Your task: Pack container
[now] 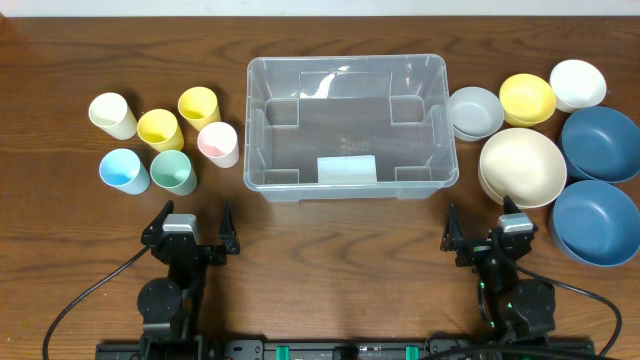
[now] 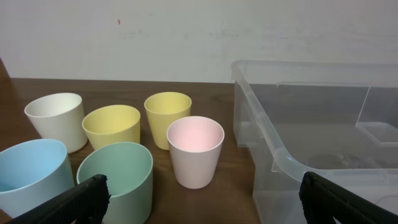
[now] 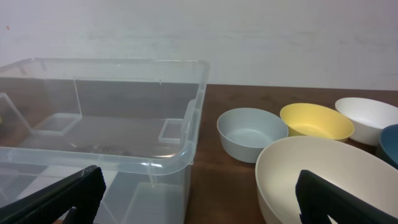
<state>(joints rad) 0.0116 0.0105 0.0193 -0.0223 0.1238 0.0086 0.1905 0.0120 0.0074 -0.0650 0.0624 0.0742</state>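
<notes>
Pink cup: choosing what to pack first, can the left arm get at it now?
Probably yes. The pink cup stands upright ahead of the open left end effector, nothing between; the green cup and bin stand close beside it.

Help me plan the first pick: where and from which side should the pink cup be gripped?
Grip the pink cup by its rim, one finger inside, one outside, coming down from above. It stands upright, mouth open, and the green cup close beside it likely crowds a side grasp.
</notes>
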